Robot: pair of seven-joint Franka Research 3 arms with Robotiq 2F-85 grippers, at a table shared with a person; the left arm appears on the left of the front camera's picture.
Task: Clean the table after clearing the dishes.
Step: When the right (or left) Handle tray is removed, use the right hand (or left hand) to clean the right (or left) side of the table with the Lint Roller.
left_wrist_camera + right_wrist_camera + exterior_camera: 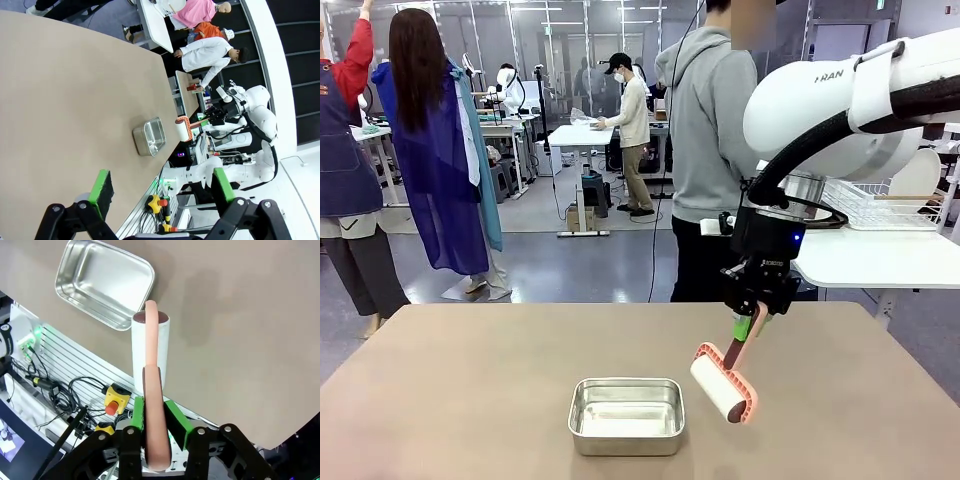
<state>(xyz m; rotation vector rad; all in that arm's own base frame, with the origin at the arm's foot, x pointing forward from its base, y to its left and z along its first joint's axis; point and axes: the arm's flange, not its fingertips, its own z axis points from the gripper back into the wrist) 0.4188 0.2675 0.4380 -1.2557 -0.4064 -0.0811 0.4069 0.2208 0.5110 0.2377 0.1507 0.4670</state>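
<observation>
Clenched in right gripper [750, 322], right of centre: pink-framed white cylindrical roller [720, 388], beside rectangular steel pan [626, 415] on taupe table [470, 380]; left gripper [162, 186] released, bottom of frame.

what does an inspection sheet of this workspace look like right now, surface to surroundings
surface: table, brownish matte top, no spills seen
job's things: white lint roller on a pink handle, low over the table; contact cannot be told
clutter: empty steel pan beside the roller, near the robot's edge
grippers: right gripper shut on the roller's handle; left gripper open, holding nothing, over the table's edge
cables: black hose along the right arm; loose cables and a yellow stop button below the table edge
surroundings: person in a grey hoodie at the far side; white side table with a wire rack
</observation>
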